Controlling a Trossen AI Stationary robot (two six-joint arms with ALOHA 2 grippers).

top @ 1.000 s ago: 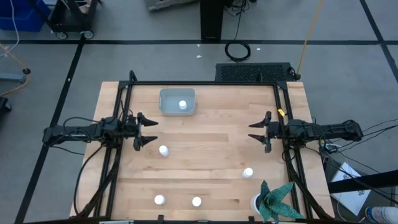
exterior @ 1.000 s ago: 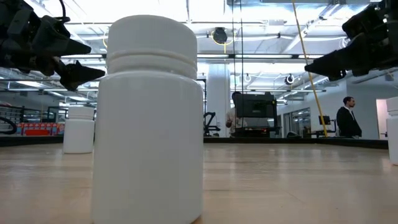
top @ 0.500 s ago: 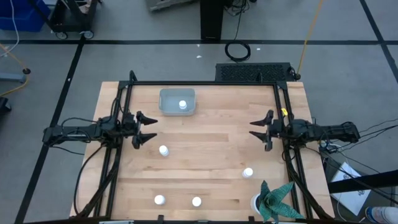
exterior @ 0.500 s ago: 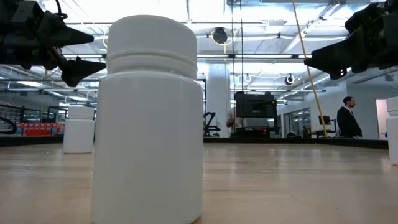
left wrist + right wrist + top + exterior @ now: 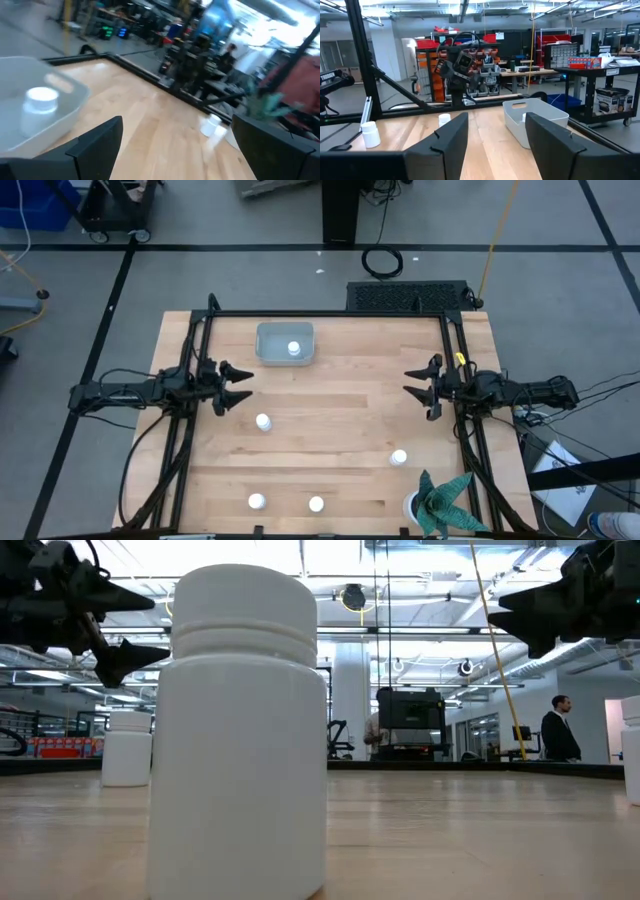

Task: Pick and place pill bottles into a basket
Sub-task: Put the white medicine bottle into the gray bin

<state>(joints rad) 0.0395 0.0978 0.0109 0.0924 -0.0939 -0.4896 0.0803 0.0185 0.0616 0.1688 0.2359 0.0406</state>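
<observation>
Wooden planking forms the bench (image 5: 340, 395), and the grey-blue basket (image 5: 270, 355) is used as the landmark, set at the far edge left of centre. One pill bottle (image 5: 294, 349) is already stood upright inside the basket, toward its right side. Four more are left out on the bench: the nearest bottle (image 5: 263, 422) is found a short way in front of the basket, two bottles (image 5: 257, 501) and (image 5: 316, 504) are stood well in front of it near the front edge, and a fourth (image 5: 399, 457) is placed far to the basket's front-right, close to the potted plant (image 5: 437, 505). The left claw (image 5: 238, 387) is held above the bench just in front-left of the basket, its fingers spread wide and nothing held. The right claw (image 5: 421, 389) is held well to the basket's right, fingers parted and nothing gripped. The coming move is judged to turn on the nearest bottle: it lies just beyond and slightly forward of the left claw, upright on a vertical axis, and the left arm is plainly the nearer one.
</observation>
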